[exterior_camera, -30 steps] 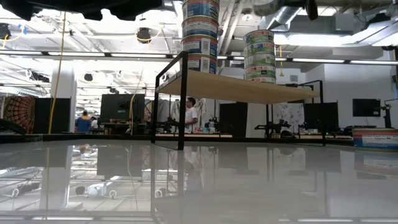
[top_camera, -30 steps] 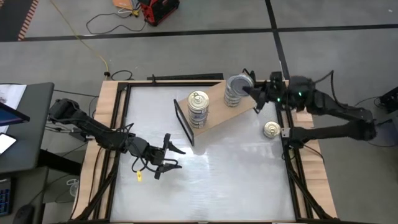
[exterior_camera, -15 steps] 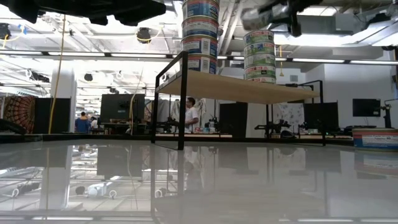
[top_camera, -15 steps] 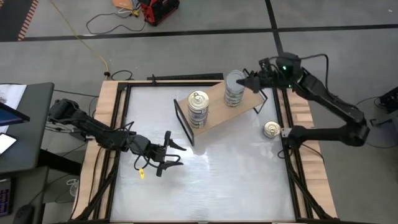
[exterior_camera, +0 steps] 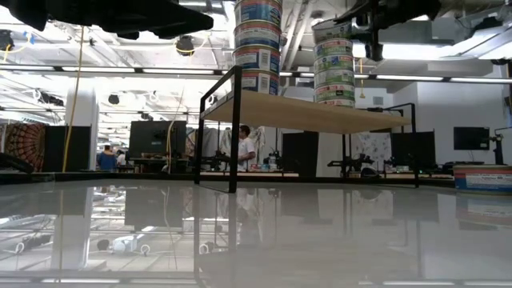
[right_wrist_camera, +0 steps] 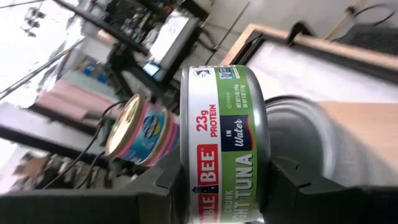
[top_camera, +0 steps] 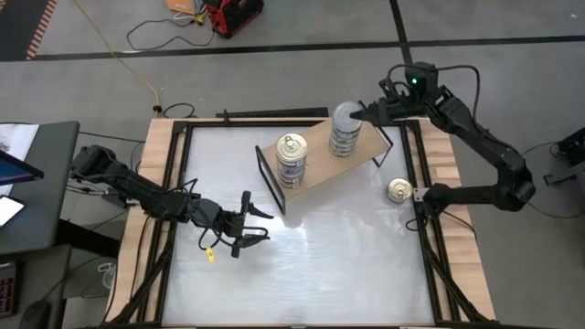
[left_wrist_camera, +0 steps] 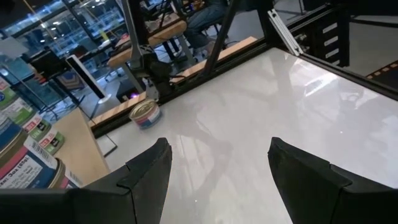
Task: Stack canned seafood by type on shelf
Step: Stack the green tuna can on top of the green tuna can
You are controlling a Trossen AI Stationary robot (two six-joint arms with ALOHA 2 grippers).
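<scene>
The shelf (top_camera: pixel 322 157) is a tan board on a black frame and carries two stacks of tins. One stack has a gold pull-tab lid on top (top_camera: pixel 291 146), the other a dull grey top (top_camera: pixel 344 137). My right gripper (top_camera: pixel 366 112) hovers at the grey stack, shut on a green-and-white labelled tin (right_wrist_camera: pixel 221 143). In the low view this tin (exterior_camera: pixel 332 30) sits just over that stack (exterior_camera: pixel 334 74). One loose tin (top_camera: pixel 398 190) rests on its base on the white table. My left gripper (top_camera: pixel 247 226) is open, well above the table's left half, touching nothing. My right gripper pinches the tin between its two fingers (right_wrist_camera: pixel 297 180), one on each side of the labelled side wall (right_wrist_camera: pixel 249 155). The fingers reach in about level from the table's right. The tin is nearly level just over the grey stack's top (right_wrist_camera: pixel 301 127); whether it touches, I cannot tell.
The shelf stands askew in the far middle of the table, its black end frame (top_camera: pixel 271 181) toward the left. Wooden side rails (top_camera: pixel 157 183) border the tabletop. Bare white table (top_camera: pixel 311 265) spreads across the near half. People and equipment show in the room beyond.
My right gripper, still shut on the tin, has come down and moved a little toward the far edge, over the grey stack. The tin came into the low view tilted above the stack, then sank to just over its top. My left gripper has hardly moved.
</scene>
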